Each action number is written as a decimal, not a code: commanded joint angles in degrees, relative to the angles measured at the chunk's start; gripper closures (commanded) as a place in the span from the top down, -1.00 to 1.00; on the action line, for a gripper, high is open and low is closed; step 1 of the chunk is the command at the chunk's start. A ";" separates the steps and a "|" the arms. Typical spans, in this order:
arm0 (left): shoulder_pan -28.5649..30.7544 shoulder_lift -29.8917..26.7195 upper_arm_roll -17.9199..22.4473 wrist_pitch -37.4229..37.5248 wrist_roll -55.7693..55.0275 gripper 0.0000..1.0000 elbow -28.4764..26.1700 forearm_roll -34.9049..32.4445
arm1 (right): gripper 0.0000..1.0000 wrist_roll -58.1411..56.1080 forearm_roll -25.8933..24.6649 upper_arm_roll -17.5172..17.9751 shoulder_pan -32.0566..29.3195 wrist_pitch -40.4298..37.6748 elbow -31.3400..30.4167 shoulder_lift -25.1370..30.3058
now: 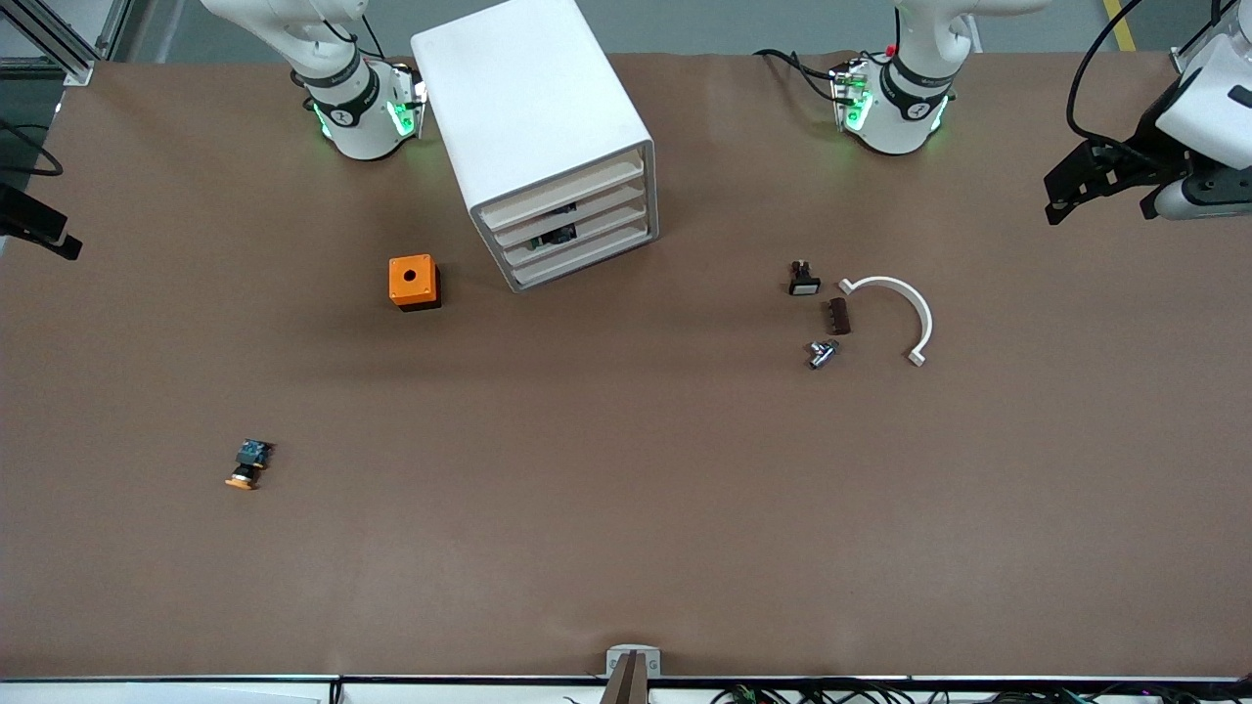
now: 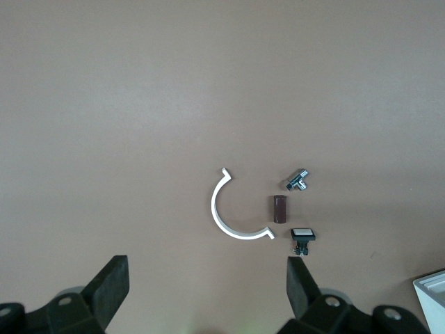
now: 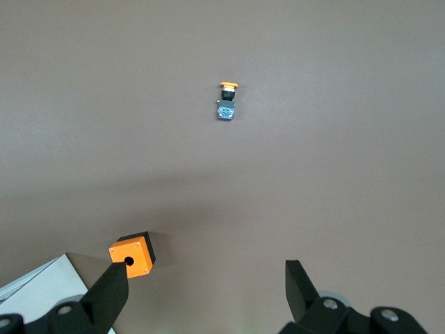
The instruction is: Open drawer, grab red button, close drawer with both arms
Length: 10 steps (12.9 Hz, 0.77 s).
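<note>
The white cabinet (image 1: pixel 533 108) stands near the robots' bases. Its four alike tray drawers (image 1: pixel 577 227) are all pushed in. Something dark shows in the gaps between the middle drawers; I cannot tell what it is. The red-capped button is not in view. My left gripper (image 1: pixel 1076 191) hangs open and empty, high over the left arm's end of the table; in the left wrist view (image 2: pixel 207 278) it is above some small parts on the table. My right gripper (image 1: pixel 44 233) hangs open and empty over the right arm's end of the table; it also shows in the right wrist view (image 3: pixel 206 278).
An orange box with a hole (image 1: pixel 414 282) sits beside the cabinet. An orange-capped button (image 1: pixel 249 464) lies nearer the front camera. A white curved piece (image 1: pixel 920 304), a black white-capped part (image 1: pixel 804 279), a brown block (image 1: pixel 839 316) and a metal fitting (image 1: pixel 822 353) lie toward the left arm's end.
</note>
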<state>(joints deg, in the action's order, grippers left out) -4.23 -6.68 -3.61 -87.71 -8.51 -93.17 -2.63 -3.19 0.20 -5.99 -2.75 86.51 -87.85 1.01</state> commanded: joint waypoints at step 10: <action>-0.07 5.61 -0.34 0.88 -1.06 1.00 3.35 0.17 | 1.00 0.73 -0.90 0.28 -0.33 0.23 -1.00 0.57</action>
<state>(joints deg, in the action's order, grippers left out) -4.30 -3.89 -3.62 -87.73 -8.65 -92.30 -2.63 -3.12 0.16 -5.99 -2.75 86.52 -88.13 1.01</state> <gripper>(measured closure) 0.000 0.000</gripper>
